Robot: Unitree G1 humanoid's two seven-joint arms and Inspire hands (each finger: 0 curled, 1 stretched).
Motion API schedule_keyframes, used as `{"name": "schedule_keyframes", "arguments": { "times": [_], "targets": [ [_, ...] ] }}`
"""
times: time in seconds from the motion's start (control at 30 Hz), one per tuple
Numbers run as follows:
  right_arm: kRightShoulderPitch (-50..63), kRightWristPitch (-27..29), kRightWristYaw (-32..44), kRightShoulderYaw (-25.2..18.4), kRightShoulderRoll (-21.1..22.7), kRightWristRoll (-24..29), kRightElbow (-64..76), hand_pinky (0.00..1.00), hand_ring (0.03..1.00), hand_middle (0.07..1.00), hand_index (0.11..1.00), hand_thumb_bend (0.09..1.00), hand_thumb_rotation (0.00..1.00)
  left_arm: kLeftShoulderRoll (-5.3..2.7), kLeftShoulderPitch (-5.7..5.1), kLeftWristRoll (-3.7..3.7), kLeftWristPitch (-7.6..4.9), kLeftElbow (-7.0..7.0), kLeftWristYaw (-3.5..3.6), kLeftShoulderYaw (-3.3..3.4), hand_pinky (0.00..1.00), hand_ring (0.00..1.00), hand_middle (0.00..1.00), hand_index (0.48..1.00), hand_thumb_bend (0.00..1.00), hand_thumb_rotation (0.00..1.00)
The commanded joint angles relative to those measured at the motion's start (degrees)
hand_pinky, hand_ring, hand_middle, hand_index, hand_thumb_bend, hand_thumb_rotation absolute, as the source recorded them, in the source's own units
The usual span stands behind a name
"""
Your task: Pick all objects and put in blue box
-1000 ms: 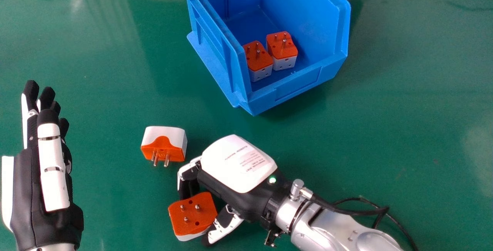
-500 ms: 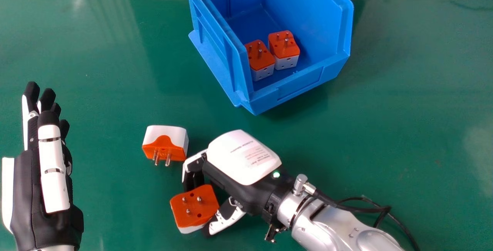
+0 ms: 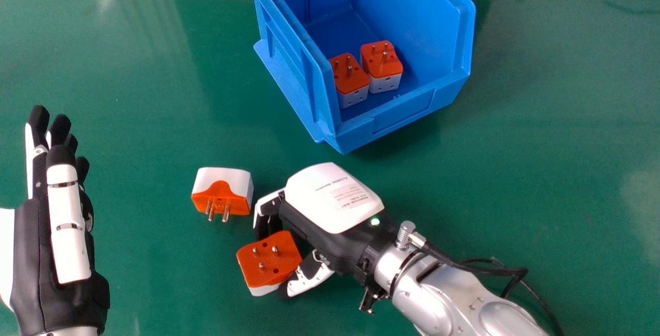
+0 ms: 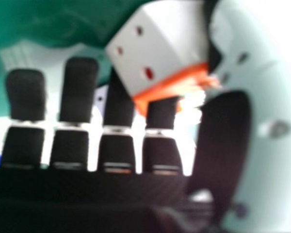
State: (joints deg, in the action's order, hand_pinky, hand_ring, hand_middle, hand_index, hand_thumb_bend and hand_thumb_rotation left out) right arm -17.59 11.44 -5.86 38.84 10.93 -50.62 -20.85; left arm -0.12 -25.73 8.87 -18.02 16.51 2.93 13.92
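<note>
Plug adapter point(image 3: 268, 258) — pinched in the right hand point(image 3: 335, 202); left hand point(image 3: 38, 258) — open, fingers straight.

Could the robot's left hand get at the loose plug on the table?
Probably yes: the left hand is open, and nothing stands between it and the loose plug. The right hand, gripping another plug, is close on its other side, so they might crowd.

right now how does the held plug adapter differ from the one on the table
The held adapter points its pins up; the table adapter points them toward the robot. The right hand pinches the held adapter; no hand grips the table adapter. Both are orange and white.
</note>
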Motion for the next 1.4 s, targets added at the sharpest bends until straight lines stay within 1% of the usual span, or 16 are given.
{"name": "schedule_keyframes", "arguments": {
  "times": [0.0,0.03,0.07,0.1,0.13,0.17,0.2,0.27,0.33,0.43,0.6,0.67,0.73,0.83,0.97,1.37],
  "targets": [
    [-1.35,0.43,-1.98,0.02,0.02,-1.26,0.69,0.23,0.376,0.493,0.534,0.498,0.00,0.35,-0.39,-0.71,-0.12,1.53,-0.12,-0.04,1.00,1.00,0.99,0.994,0.37,1.00],
    [-1.40,0.30,-2.15,0.16,0.12,-1.76,0.71,0.20,0.331,0.489,0.522,0.504,0.00,0.32,-0.39,-0.70,-0.09,1.56,-0.18,-0.06,1.00,1.00,0.99,0.995,0.37,1.00],
    [-1.38,-0.33,-2.21,0.35,0.13,-2.56,0.82,0.20,0.331,0.489,0.522,0.504,0.00,0.31,-0.39,-0.68,-0.13,1.54,-0.18,-0.09,1.00,1.00,0.99,0.995,0.37,1.00],
    [-1.30,-0.93,-1.77,0.41,0.10,-2.99,1.04,0.18,0.293,0.485,0.513,0.509,0.00,0.29,-0.38,-0.59,-0.19,1.50,-0.15,-0.11,1.00,1.00,0.99,0.996,0.37,1.00],
    [-1.23,-1.35,-1.39,0.45,0.08,-3.29,1.23,0.18,0.293,0.485,0.513,0.509,0.00,0.28,-0.33,-0.52,-0.32,1.37,-0.12,-0.08,1.00,1.00,0.99,0.996,0.37,1.00],
    [-1.20,-1.48,-1.35,0.48,0.09,-3.44,1.29,0.16,0.258,0.482,0.506,0.513,0.00,0.28,-0.31,-0.51,-0.41,1.28,-0.09,-0.08,1.00,1.00,0.99,0.996,0.37,1.00],
    [-1.22,-1.44,-1.30,0.53,0.13,-3.41,1.24,0.14,0.239,0.479,0.501,0.515,0.00,0.30,-0.31,-0.73,-0.41,1.23,-0.18,-0.06,1.00,1.00,0.99,0.996,0.37,1.00],
    [-1.43,-1.34,-1.03,0.77,0.28,-3.42,0.95,0.13,0.215,0.476,0.492,0.518,0.00,0.39,-0.28,-0.86,-0.46,1.07,-0.18,-0.02,1.00,1.00,0.99,0.994,0.36,1.00],
    [-1.56,-1.15,-0.40,0.88,0.45,-3.15,0.86,0.13,0.210,0.458,0.494,0.518,0.00,0.36,-0.25,-0.65,-0.53,0.91,-0.16,0.07,1.00,1.00,0.99,0.995,0.36,1.00],
    [-1.63,-0.83,0.44,0.85,0.73,-2.62,0.95,0.13,0.205,0.443,0.496,0.517,0.00,0.25,-0.10,-0.74,-0.38,0.68,-0.45,0.20,1.00,1.00,0.99,0.996,0.36,1.00],
    [-1.90,-0.92,0.62,1.63,1.57,-3.71,1.42,0.13,0.197,0.416,0.497,0.515,0.00,0.22,-0.01,-0.65,-0.19,0.90,-0.70,0.09,1.00,1.00,0.99,0.995,0.37,1.00],
    [-1.83,-0.69,0.66,1.67,1.84,-3.76,1.59,0.12,0.189,0.411,0.495,0.516,0.00,0.22,-0.02,-0.77,-0.06,0.99,-0.83,0.06,1.00,1.00,0.99,0.993,0.37,1.00],
    [-1.78,-0.24,0.87,1.57,2.11,-3.58,1.78,0.11,0.178,0.406,0.493,0.516,0.00,0.24,-0.02,-0.65,-0.02,0.95,-0.77,0.04,1.00,1.00,0.98,0.992,0.37,1.00],
    [-1.77,0.45,1.88,1.33,2.58,-2.76,2.16,0.09,0.154,0.398,0.488,0.516,0.00,0.48,0.23,-0.28,-0.56,0.27,-0.28,0.17,1.00,1.00,0.99,0.993,0.37,1.00],
    [-1.89,0.71,3.69,1.17,3.20,-2.35,2.95,0.08,0.131,0.394,0.482,0.517,0.00,0.55,0.36,-0.63,-0.74,-0.04,-0.33,0.30,1.00,1.00,0.98,0.991,0.38,1.00],
    [-0.78,1.12,4.62,0.03,4.86,-1.33,6.90,0.07,0.128,0.390,0.482,0.516,0.00,0.68,0.18,-0.82,-0.93,-0.08,-0.47,0.28,1.00,1.00,0.99,0.992,0.38,1.00]
  ]
}}
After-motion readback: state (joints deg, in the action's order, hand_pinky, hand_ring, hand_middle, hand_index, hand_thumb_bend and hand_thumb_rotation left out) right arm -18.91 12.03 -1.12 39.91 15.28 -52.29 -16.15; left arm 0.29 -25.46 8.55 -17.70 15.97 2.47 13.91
